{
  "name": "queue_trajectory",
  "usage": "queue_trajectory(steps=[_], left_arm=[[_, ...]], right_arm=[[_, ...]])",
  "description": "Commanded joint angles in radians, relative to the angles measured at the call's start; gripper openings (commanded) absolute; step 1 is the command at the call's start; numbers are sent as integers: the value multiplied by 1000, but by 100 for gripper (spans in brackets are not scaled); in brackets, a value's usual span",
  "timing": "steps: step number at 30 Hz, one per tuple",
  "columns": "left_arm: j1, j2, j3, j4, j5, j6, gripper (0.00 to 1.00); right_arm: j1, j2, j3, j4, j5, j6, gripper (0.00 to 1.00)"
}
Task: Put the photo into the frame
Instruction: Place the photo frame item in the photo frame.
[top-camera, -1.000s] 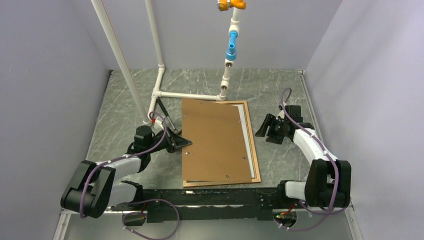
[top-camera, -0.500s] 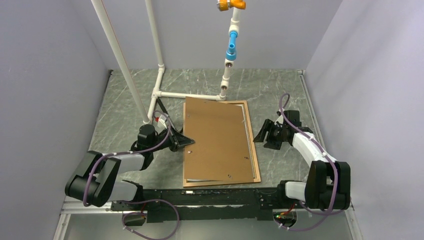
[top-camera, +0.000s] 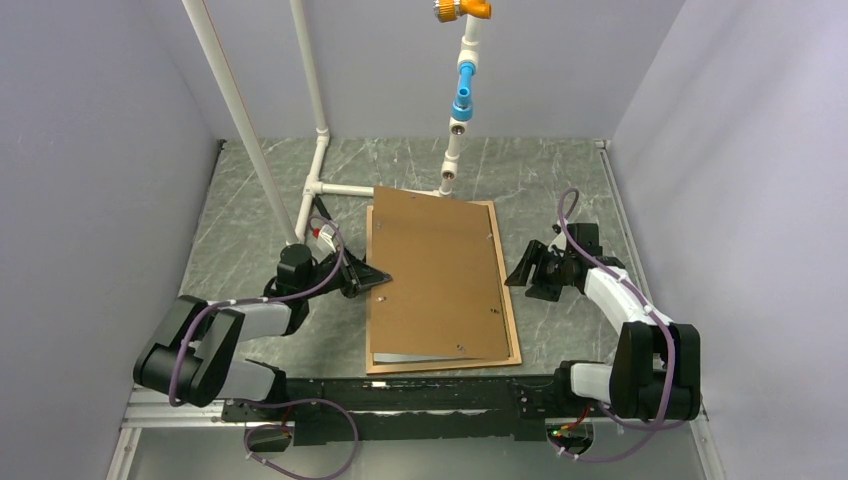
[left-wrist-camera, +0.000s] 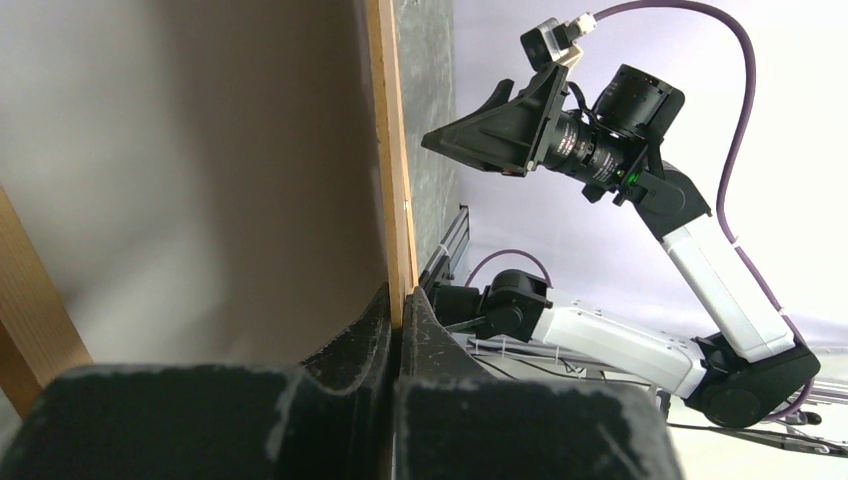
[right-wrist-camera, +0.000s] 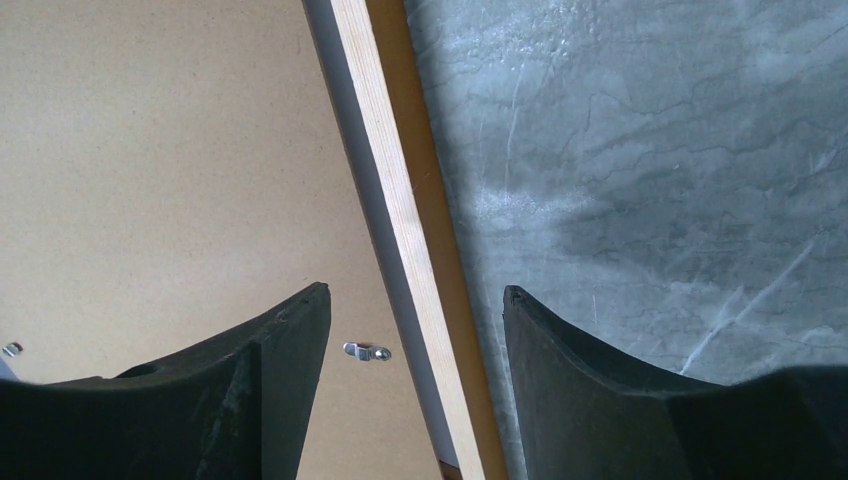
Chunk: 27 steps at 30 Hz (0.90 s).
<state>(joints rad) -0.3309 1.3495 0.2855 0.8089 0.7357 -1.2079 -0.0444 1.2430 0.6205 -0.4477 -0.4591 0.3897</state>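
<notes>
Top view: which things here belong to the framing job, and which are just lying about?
Job:
- frame
- backing board, pinched by left gripper
- photo: mostly hidden; the pale strip under the board is probably it
- right gripper, open

Lying about:
- white pipe stand
- blue fitting

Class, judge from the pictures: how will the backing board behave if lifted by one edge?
Probably stiff: the backing board looks flat though the left gripper's jaws pinch only its edge. Likely light, being thin. May slide, lying skewed on the frame.
</notes>
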Motion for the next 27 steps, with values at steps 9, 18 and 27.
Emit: queue_trajectory(steps=[9,18,27], left_arm=[[33,-39,19,78,1,70,0],[83,-80,33,-58,43,144,0],[63,-17,26,-15,52,120,0]], right_arm=[[-3,-26,-11,30,-27,3,66],[-4,-22,-18,39,-38,3,66],[-3,-7,-38,61,-57,10,67]])
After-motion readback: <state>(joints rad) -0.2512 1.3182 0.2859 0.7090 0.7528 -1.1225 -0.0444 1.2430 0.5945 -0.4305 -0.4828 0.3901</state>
